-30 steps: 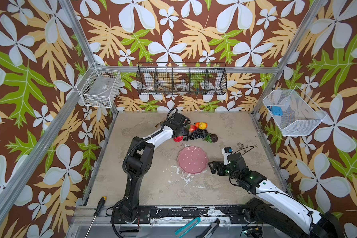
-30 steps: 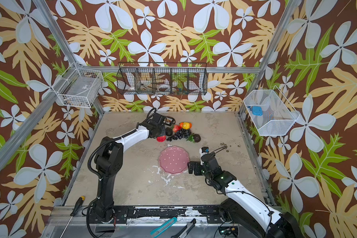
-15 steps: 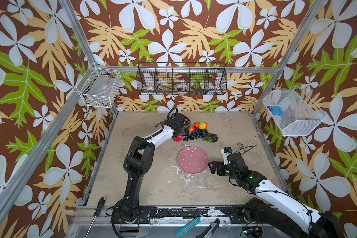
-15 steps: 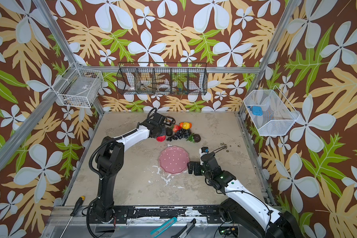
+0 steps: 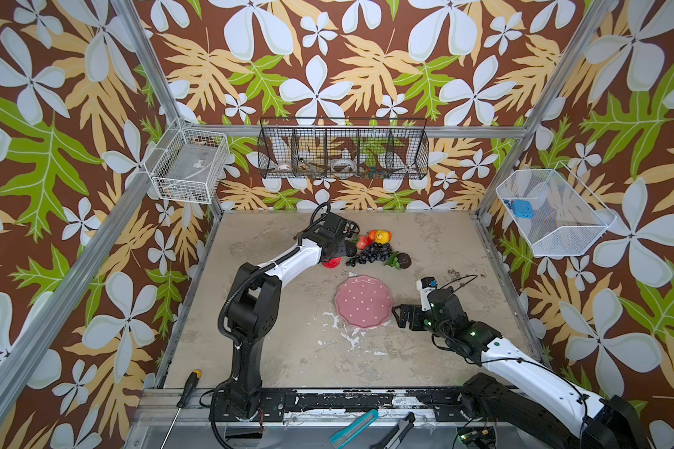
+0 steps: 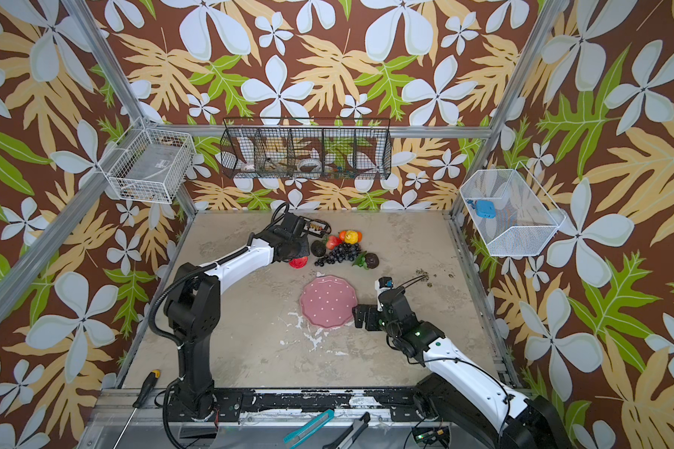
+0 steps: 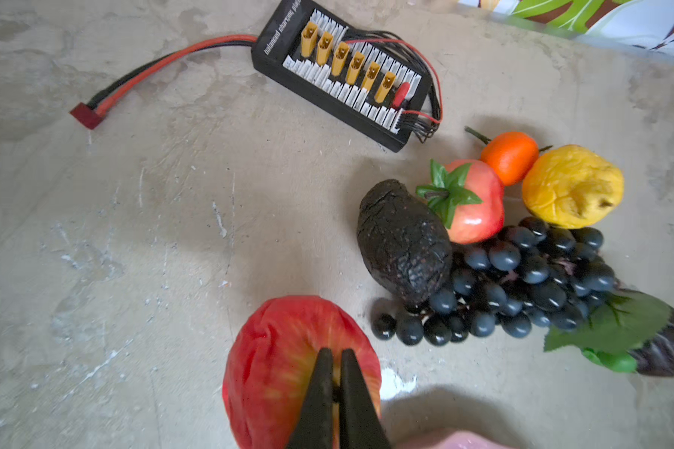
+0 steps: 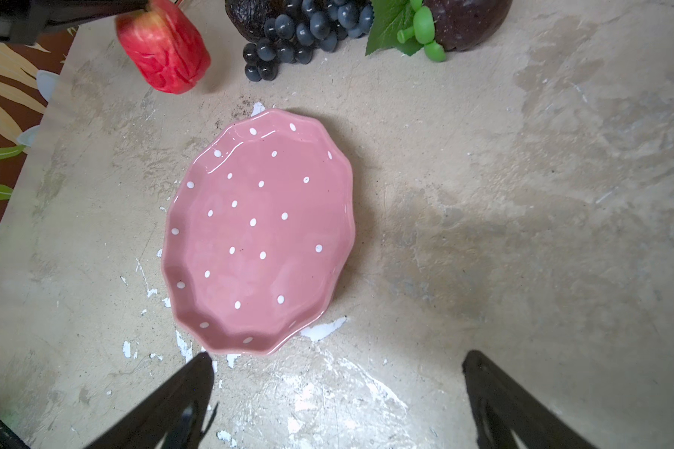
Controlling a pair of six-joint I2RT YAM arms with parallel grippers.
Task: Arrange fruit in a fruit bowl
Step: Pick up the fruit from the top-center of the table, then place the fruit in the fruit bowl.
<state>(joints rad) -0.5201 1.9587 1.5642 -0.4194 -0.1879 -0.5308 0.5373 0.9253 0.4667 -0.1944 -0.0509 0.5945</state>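
Nearest, on the front rail off the table, lie a yellow-and-black-handled screwdriver and a teal utility knife, clear of any working path. Next comes the right hand, jaws spread wide and holding nothing. It sits low, just beside the near rim of the shallow pink polka-dotted dish with a scalloped rim, and seems placed to steady or watch the dish rather than to fetch. The dish lies empty in the middle of the mottled grey table with bare surface on every side, so no fruit is arranged yet. Beyond it, the left hand is pinched tight on the soft red toy apple, its fingers sunk into the dented skin. Whether the apple is off the table I cannot tell. The run from apple to dish is short and open, and the low rim should be easy to clear. Just beside the apple trails the dark purple grape bunch, touching the wrinkled dark avocado; a careless swing could drag them. Farther back sit a small red fruit with a green calyx, a small orange and a yellow lemon. Farthest is the black charging board with a red cable, well apart from the dish.
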